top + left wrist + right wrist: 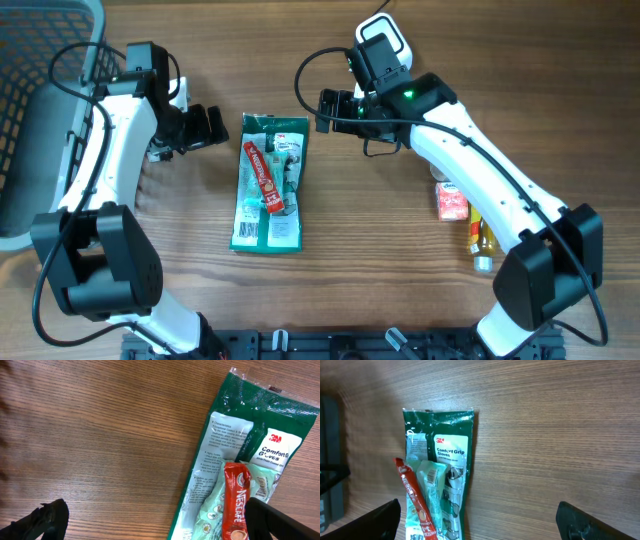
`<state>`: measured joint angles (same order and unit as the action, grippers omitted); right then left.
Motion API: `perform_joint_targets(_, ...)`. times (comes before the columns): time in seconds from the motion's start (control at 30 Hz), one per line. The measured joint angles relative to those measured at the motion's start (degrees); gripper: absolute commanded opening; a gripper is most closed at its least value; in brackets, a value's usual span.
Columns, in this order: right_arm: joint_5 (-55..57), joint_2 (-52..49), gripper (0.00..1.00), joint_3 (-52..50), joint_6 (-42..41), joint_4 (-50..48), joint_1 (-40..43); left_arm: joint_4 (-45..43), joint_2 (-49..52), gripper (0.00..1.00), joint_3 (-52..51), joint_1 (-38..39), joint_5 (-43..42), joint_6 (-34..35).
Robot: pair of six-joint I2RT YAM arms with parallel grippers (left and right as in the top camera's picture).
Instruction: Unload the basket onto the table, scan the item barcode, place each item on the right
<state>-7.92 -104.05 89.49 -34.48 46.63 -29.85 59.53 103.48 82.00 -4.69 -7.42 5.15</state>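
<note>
**Left gripper** (214, 127): jaws spread wide, holding nothing and touching nothing. It hangs over bare wood just left of the upper end of the glove packet (270, 182), fingertips turned toward it. In the left wrist view the two dark fingers (46, 521) sit at the lower corners of the frame. The packet's upper part runs in past the right-hand one.

**Right gripper** (325, 111): jaws likewise fully parted, empty, clear of every object. It hovers just right of the packet's top edge. In the right wrist view its fingers (376, 521) flank the lower frame, with the packet nearer the left one.

**Glove packet**: a flat green bag with a white label reading "3M Comfort Grip Gloves". It lies lengthwise on the wooden table (380, 250), at mid-table between the two grippers. A barcode faces up at its lower end.

**Nescafé stick** (264, 177): a slim red sachet lying slightly aslant on top of the packet, along its left half.

**Periphery**: a grey mesh basket (84, 22) fills the table's left edge, beside the left arm. A pink packet (451, 201) and a small yellow bottle (481, 240) lie just beside each other at the right, partly under the right arm, well apart from the green packet.
</note>
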Motion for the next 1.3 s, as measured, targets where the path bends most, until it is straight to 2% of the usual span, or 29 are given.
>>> perform_joint_targets(0.07, -0.2, 0.0, 1.00, -0.1, 0.0, -1.8, 0.0, 0.0, 0.0, 1.00, 0.0, 0.0, 0.0, 0.0)
perform_joint_targets(0.17, -2.8, 0.0, 0.70, -0.1, 0.1, -1.7, 0.0, 0.0, 0.0, 1.00, 0.0, 0.0, 0.0, 0.0)
perform_joint_targets(0.23, -5.3, 0.0, 0.60, -0.1, -0.2, -1.5, -0.5, 0.0, 0.0, 1.00, 0.0, 0.0, 0.0, 0.0)
perform_joint_targets(0.43, -6.6, -3.5, 0.59, -0.2, 1.6, -1.3, -9.2, 0.0, 0.0, 1.00, 0.0, 0.0, 0.0, 0.0)
perform_joint_targets(0.6, -2.9, -10.5, 0.43, -0.3, 2.6, -2.3, -16.3, 0.0, 0.0, 1.00, 0.0, 0.0, 0.0, 0.0)
perform_joint_targets(0.73, -2.3, -13.5, 0.43, -0.7, 3.3, -3.2, -17.2, 0.0, 0.0, 1.00, 0.0, 0.0, 0.0, 0.0)
perform_joint_targets(1.3, -3.2, -13.8, 0.42, -0.7, 3.7, -5.6, -19.3, 0.0, 0.0, 1.00, 0.0, 0.0, 0.0, 0.0)
